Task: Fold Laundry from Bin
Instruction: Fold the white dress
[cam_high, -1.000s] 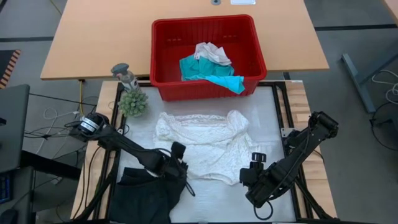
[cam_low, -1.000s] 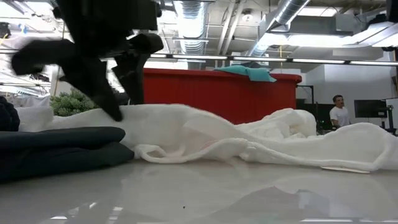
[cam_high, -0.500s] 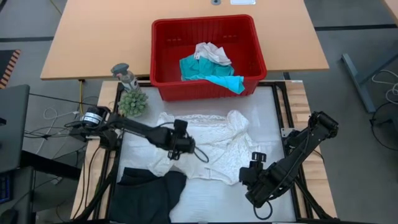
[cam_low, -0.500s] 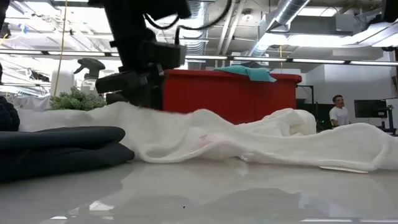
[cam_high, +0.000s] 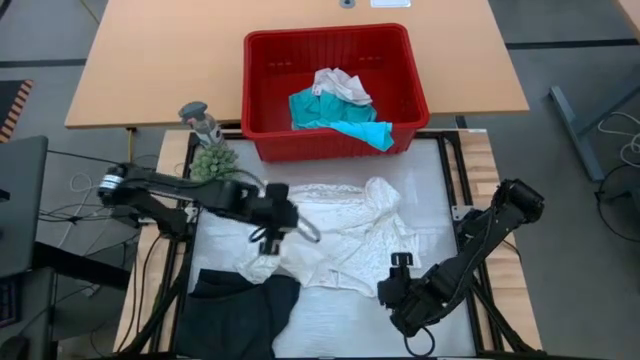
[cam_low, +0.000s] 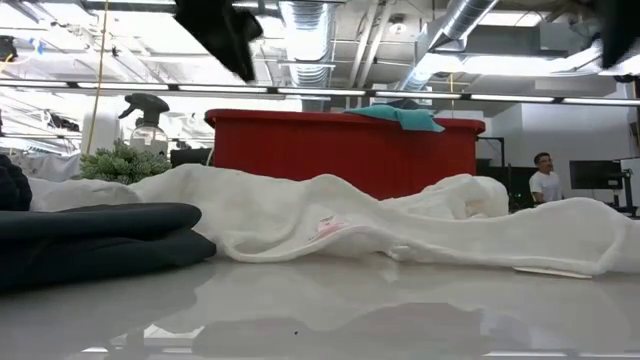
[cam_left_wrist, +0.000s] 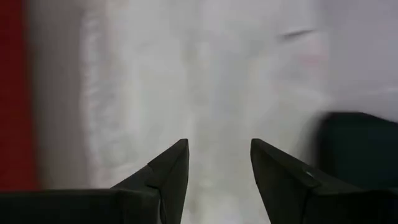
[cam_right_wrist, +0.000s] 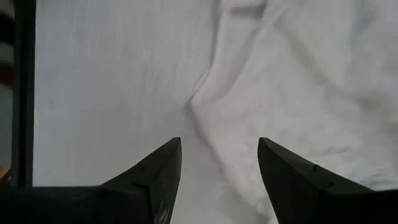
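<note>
Laundry count: one white lacy garment and one black garment are lying on the worktop.
Bin is holding one teal piece and one white piece; left claw and right claw are both hovering open, empty.

No legible text, label, brand, number or sign on any object in any view.

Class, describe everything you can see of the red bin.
The red bin is a rectangular plastic basket with slotted walls and a thick rim, standing upright on the wooden table beyond the white work surface. Inside lie a teal garment, one end draped over the near rim, and a white garment.
</note>
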